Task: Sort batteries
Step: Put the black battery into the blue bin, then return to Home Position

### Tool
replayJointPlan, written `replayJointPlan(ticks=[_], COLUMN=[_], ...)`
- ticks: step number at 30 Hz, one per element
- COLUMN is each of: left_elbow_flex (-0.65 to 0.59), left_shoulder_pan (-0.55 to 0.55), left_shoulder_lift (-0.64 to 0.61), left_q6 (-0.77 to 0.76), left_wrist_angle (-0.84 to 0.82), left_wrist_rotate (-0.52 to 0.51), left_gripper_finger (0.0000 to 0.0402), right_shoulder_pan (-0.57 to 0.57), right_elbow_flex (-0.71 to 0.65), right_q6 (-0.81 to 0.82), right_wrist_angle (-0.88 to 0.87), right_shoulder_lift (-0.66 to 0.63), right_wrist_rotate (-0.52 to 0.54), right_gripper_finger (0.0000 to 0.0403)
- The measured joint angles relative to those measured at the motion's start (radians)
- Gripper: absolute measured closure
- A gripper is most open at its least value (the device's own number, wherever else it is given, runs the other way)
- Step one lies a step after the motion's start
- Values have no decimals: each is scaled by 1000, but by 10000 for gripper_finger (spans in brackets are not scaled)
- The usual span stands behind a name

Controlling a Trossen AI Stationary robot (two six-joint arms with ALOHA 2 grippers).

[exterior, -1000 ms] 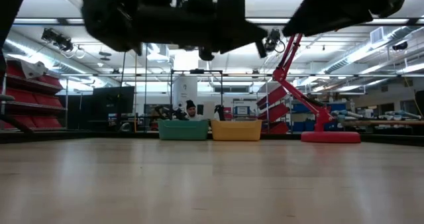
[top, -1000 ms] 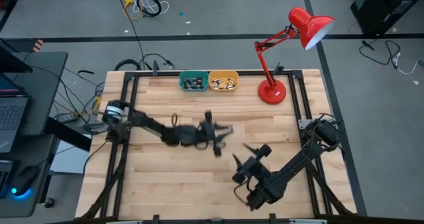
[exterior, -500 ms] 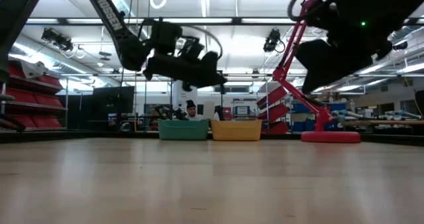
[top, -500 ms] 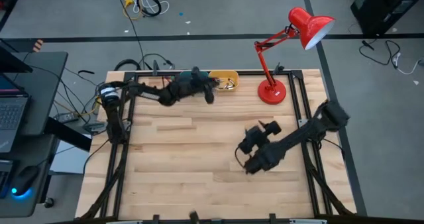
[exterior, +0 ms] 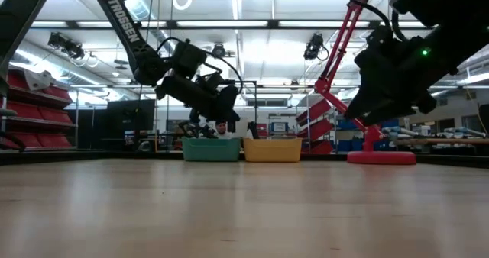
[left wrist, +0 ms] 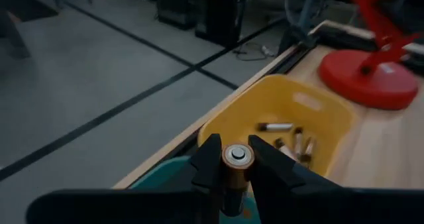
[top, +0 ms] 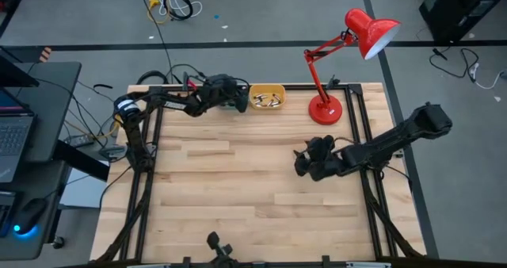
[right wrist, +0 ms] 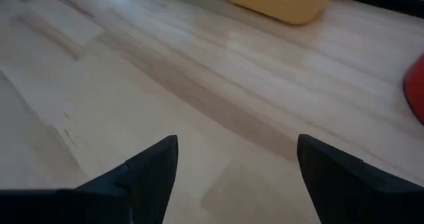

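A battery (left wrist: 237, 159) with a coppery body and a silvery end sits between the fingers of my left gripper (left wrist: 236, 151). That gripper (top: 238, 100) hangs at the table's far edge, above the teal bin (exterior: 211, 149) and beside the yellow bin (top: 268, 98). Several batteries (left wrist: 288, 141) lie on the yellow bin's floor. My right gripper (top: 301, 163) hovers open over bare wood right of the table's middle, with nothing between its fingers (right wrist: 149, 168). My left gripper pinches the battery's sides (left wrist: 232, 179) between its two fingers (left wrist: 208, 162). The fingers come nearly level from the table's left, slanting a little down, and the battery runs down and away between them, its silvery end (left wrist: 237, 156) facing back toward my wrist camera. It is lifted clear over the teal bin's rim (left wrist: 162, 179).
A red desk lamp stands with its base (top: 325, 109) at the far right, close to the yellow bin, and its arm reaches up over the table's edge. Black rails (top: 154, 141) run along the table's sides. Open wood (top: 230, 189) spans the middle and near side.
My left gripper has swung from the table's middle to the far edge, carrying the battery, and now hangs over the teal bin. My right gripper, still open, has drawn back from the near right part of the table toward the far and right side.
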Motion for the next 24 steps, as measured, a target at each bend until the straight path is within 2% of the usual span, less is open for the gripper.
replayJointPlan(ticks=[4, 9, 14, 17, 20, 24], left_elbow_flex=[0, 0, 0, -8, -8, -21], left_shoulder_pan=[24, 28, 28, 29, 28, 28], left_shoulder_lift=[0, 0, 0, -10, -58, -182], left_q6=[-21, -43, -47, -1, 4, 38], left_wrist_angle=[-15, -30, -65, -65, -84, -180], left_wrist_rotate=[-29, -31, -27, 55, 163, 266], left_gripper_finger=[326, 283, 248, 236, 234, 233], right_shoulder_pan=[-33, -62, -79, -86, -100, -122], right_elbow_flex=[-24, -25, -25, -25, -25, -25], right_q6=[-113, -300, -516, -627, -576, -608], right_wrist_angle=[58, 137, 173, 164, 159, 141], right_shoulder_lift=[-65, -157, -263, -317, -367, -428], right_wrist_rotate=[-10, -7, 89, 130, 151, 144], right_gripper_finger=[110, 111, 113, 119, 128, 157])
